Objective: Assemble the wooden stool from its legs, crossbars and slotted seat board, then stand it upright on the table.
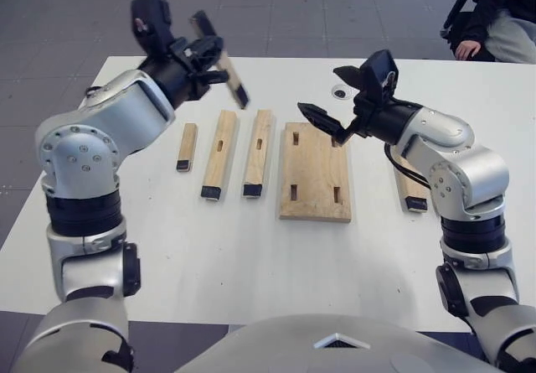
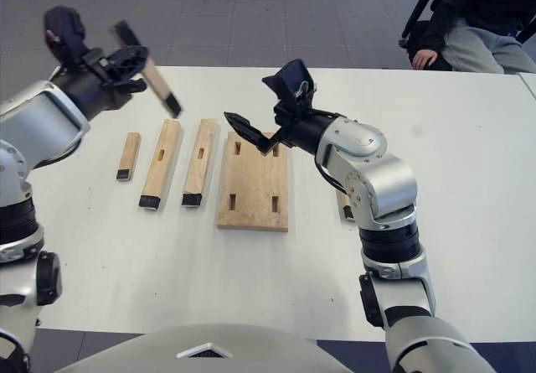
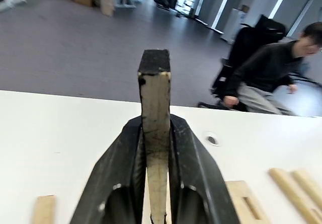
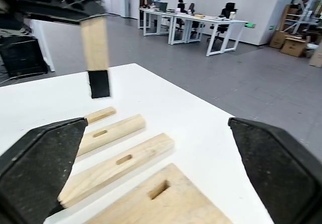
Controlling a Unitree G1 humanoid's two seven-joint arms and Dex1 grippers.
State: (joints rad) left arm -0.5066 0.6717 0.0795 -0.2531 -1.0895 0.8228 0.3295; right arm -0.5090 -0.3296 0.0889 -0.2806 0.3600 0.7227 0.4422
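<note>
Left gripper (image 3: 156, 133) pinches a crossbar mid-length — rigid, light wood, I judge; right gripper (image 1: 322, 95) gapes over the seat board (image 1: 315, 180)'s far edge.

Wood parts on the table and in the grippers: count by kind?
Slotted seat board: 1
Long slotted bars: 2
Short bar: 1
Held bar in left gripper: 1
Half-hidden bars right of board: 2
Total: 7
</note>
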